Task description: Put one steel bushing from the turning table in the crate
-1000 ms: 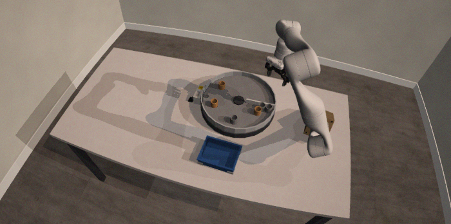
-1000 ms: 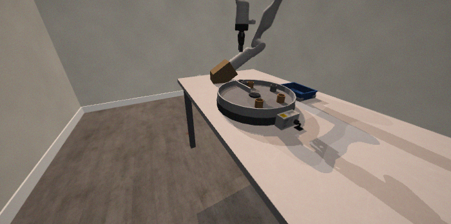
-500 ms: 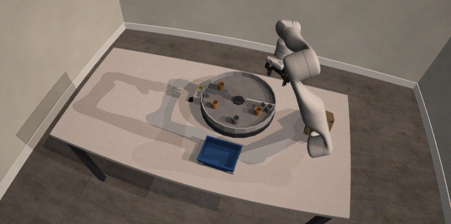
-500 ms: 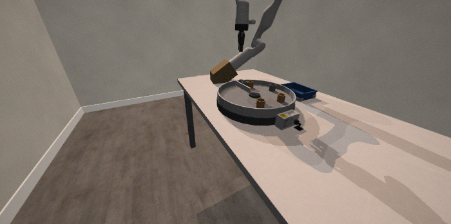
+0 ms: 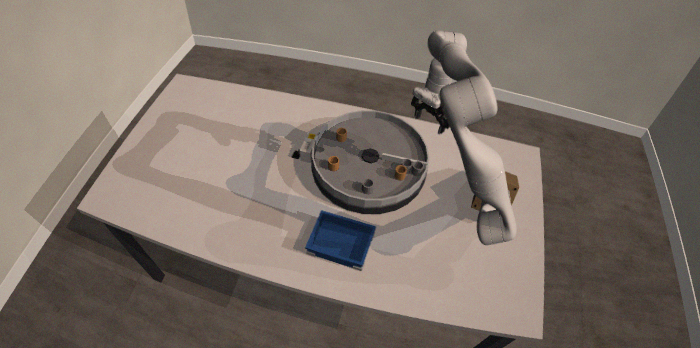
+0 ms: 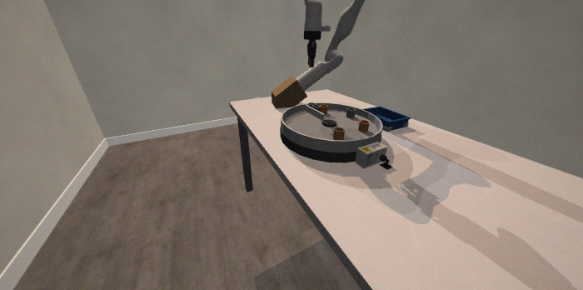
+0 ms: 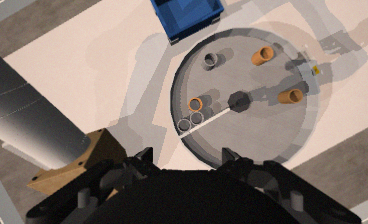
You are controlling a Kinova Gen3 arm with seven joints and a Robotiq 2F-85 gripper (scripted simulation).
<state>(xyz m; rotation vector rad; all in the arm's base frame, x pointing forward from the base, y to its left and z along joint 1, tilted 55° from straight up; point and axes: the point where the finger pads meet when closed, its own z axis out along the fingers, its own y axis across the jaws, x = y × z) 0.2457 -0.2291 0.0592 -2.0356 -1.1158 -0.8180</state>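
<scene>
The turning table (image 5: 370, 129) (image 6: 316, 142) (image 7: 265, 135) is a round grey tray with a raised rim. One grey steel bushing (image 5: 368, 184) (image 6: 351, 112) (image 7: 210, 61) stands apart, on the crate's side. A second steel bushing (image 5: 417, 168) (image 7: 184, 125) and a third steel bushing (image 5: 407, 163) (image 7: 197, 118) stand close together beside the divider bar. The blue crate (image 5: 332, 256) (image 6: 393, 122) (image 7: 195, 30) stands beside the turning table and looks empty. My gripper (image 5: 430, 122) (image 6: 311, 63) (image 7: 187, 155) is open and empty, high above the table edge beside the turning table.
Orange bushings stand on the turning table: one (image 5: 400, 172) (image 7: 195, 104) beside the steel pair, two others (image 5: 341, 135) (image 5: 334, 163) farther off. A thin divider bar (image 5: 395, 157) (image 7: 212, 118) runs from hub to rim. A control box (image 6: 371, 154) and a brown block (image 5: 511, 186) (image 6: 287, 94) flank it.
</scene>
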